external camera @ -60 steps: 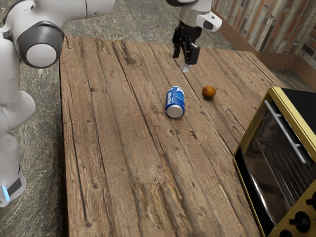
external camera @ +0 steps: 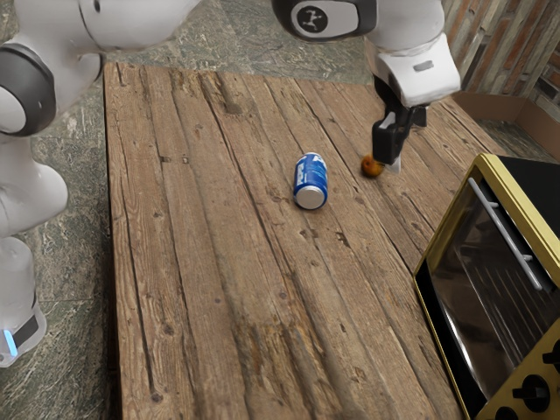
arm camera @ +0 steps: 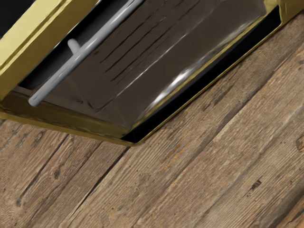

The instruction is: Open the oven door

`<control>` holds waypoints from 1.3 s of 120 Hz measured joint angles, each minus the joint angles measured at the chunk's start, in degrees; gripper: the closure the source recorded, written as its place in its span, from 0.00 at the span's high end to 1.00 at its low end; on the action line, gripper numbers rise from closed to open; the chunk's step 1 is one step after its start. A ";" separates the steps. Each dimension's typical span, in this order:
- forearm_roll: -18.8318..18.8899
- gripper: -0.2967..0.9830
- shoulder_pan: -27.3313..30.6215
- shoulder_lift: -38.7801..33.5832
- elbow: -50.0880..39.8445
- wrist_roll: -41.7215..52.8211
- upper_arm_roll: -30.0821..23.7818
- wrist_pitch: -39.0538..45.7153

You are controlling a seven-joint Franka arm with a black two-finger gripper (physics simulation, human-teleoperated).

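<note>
My gripper [external camera: 395,157] hangs over the table's far part in the exterior view, to the left of the yellow oven [external camera: 483,164] and apart from it. The oven's dark glass door [external camera: 472,293] is shut, with a grey bar handle [external camera: 506,233] across its upper part. In the wrist view, the handle [arm camera: 86,49] runs slantwise in front of the door glass [arm camera: 142,71], and nothing touches it. Whether the gripper is open or shut is hidden by its angle.
A blue can [external camera: 311,181] lies on the wooden table [external camera: 219,262]. Close to the gripper in the exterior view is a small orange-brown fruit [external camera: 371,166]. Black knobs [external camera: 531,393] are on the oven's front.
My gripper has moved toward the exterior view's right and a little lower, closer to the oven, and my hand has turned. The can, fruit and oven door have not moved.
</note>
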 joint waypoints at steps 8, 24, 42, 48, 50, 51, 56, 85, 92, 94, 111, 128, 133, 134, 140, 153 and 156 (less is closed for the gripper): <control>-0.80 0.77 0.79 -2.26 -5.25 4.37 -0.06 4.88; -1.29 0.77 3.24 -8.08 -19.86 12.77 -1.08 18.59; 0.73 0.77 10.30 -9.84 -22.93 20.98 -5.69 28.32; 1.67 0.77 10.59 -9.68 -23.10 23.31 -6.50 30.37; 1.93 0.77 10.52 -9.55 -23.15 24.05 -6.76 31.01; 2.05 0.77 10.44 -9.48 -23.18 24.41 -6.87 31.32; 2.78 0.77 9.81 -9.18 -23.46 26.15 -7.40 32.68; 5.67 0.77 3.45 -7.07 -24.96 34.13 -9.22 38.46; 5.77 0.77 1.40 -6.68 -25.00 35.62 -9.22 39.13; 5.75 0.77 0.77 -6.62 -25.01 36.02 -9.20 39.28; 4.87 0.77 -3.87 -6.41 -25.09 38.95 -8.46 40.08; 4.06 0.77 -4.47 -6.33 -25.13 41.26 -7.85 40.50; 3.92 0.77 -3.73 -6.32 -25.34 41.84 -7.83 40.58; 3.89 0.77 -3.55 -6.31 -25.37 41.95 -7.82 40.60; 3.75 0.77 -2.28 -6.31 -25.52 42.59 -7.81 40.70; 3.57 0.77 0.99 -6.14 -25.79 43.80 -7.79 40.87; 3.53 0.77 1.71 -6.08 -26.00 44.04 -7.79 40.91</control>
